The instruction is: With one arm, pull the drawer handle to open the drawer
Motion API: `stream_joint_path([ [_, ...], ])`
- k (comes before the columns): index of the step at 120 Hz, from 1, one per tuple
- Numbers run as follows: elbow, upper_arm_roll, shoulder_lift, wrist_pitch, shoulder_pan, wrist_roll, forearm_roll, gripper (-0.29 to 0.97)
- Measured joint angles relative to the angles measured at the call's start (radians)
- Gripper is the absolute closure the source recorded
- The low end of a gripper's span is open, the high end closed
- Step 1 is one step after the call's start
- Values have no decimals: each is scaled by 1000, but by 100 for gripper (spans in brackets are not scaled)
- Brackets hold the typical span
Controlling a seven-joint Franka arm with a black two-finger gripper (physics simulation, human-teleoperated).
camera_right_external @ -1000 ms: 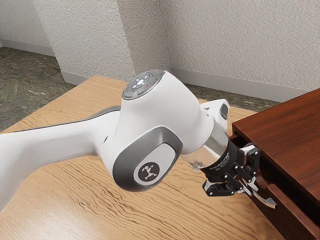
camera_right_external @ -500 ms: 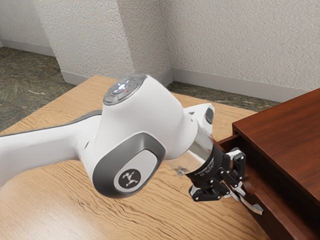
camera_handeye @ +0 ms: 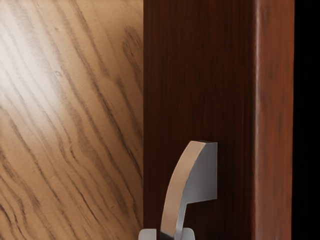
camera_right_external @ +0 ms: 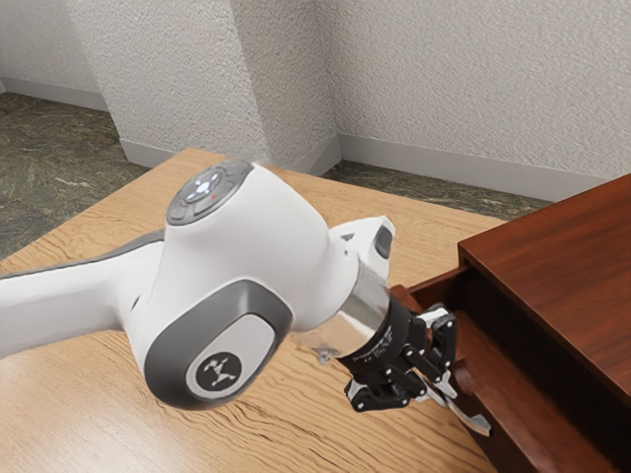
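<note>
A dark wooden cabinet (camera_right_external: pixel 572 266) stands on the table at the exterior view's right. Its top drawer (camera_right_external: pixel 513 419) is pulled partway out toward the arm, with a dark gap behind its front. My black gripper (camera_right_external: pixel 441 387) is shut on the silver drawer handle (camera_right_external: pixel 474 422) at the drawer's front face. In the wrist view, the curved metal handle (camera_handeye: pixel 192 185) rises from just under my hand against the drawer front (camera_handeye: pixel 200 75).
The light wooden table (camera_right_external: pixel 118 414) stretches from the cabinet toward the exterior view's left, under my arm. Its grain shows beside the drawer front in the wrist view on the table (camera_handeye: pixel 65 125). Grey walls and a dark floor lie behind.
My arm has drawn back toward the exterior view's left with the handle held. The drawer has slid further out of the cabinet with it.
</note>
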Motion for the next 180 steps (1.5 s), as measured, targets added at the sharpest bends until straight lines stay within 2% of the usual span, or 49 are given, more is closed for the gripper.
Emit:
stream_joint_path([
  [180, -237, 31, -254, 0, -18, -26, 3, 79],
])
